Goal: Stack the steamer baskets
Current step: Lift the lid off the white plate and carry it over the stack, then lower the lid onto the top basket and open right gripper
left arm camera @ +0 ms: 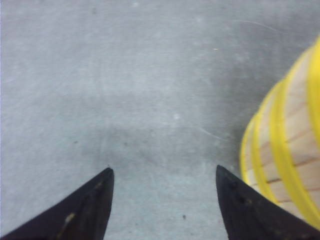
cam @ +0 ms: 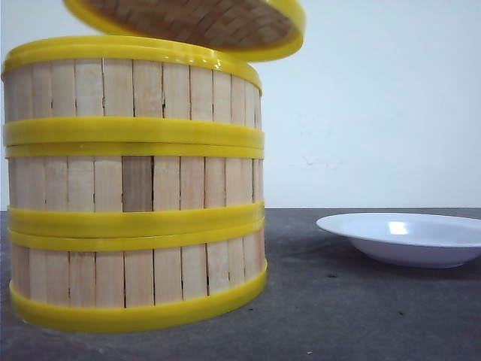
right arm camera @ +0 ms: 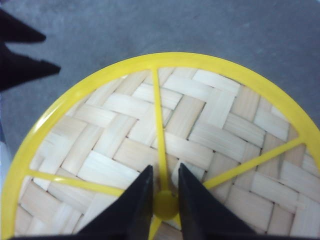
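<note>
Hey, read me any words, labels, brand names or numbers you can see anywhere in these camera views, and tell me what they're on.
None: no writing, label, brand or number shows in any view.
The steamer baskets, the woven lid held by the right gripper, the white plate and the grey table are all unmarked.

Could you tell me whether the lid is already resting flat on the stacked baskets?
No, the lid hangs tilted above the top steamer basket, with a visible gap.
</note>
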